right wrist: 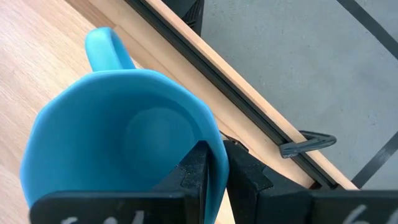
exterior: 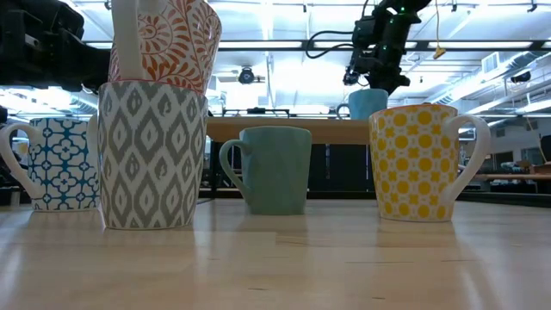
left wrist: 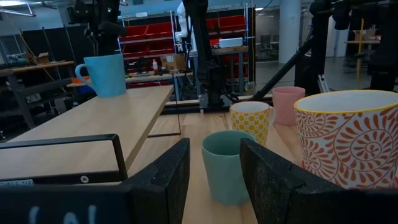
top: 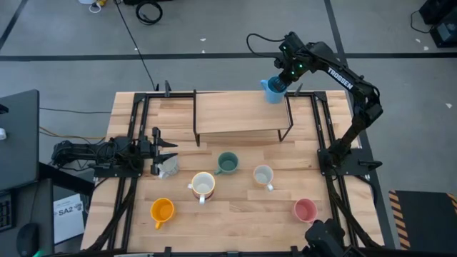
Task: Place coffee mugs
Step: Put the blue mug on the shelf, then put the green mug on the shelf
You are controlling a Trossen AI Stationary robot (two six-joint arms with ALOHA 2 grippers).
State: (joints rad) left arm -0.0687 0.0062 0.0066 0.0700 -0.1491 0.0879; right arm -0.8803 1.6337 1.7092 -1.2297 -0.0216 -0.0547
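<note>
Dark jointed right arm [top: 357, 96] bearing white TROSSEN lettering

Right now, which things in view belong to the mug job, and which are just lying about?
Job: blue mug in right gripper, wooden shelf, green mug, pink mug, orange mug, cream mug, white mug, grey-patterned mug.
Lying about: floor cable, SA2 sheet.

**Two readable markings on your rig**

Look to the right arm [top: 341, 78] in the high view: white capitals along its upper link spell "TROSSEN". At the table's near left corner, a white sheet of paper [top: 66, 213] lying on the floor beside the frame carries the bold characters "SA2"; the smaller print beneath them is too fine for you to make out. The mugs bear patterns only, and the print on the shelf's dark frame in your left wrist view is only partly legible.
</note>
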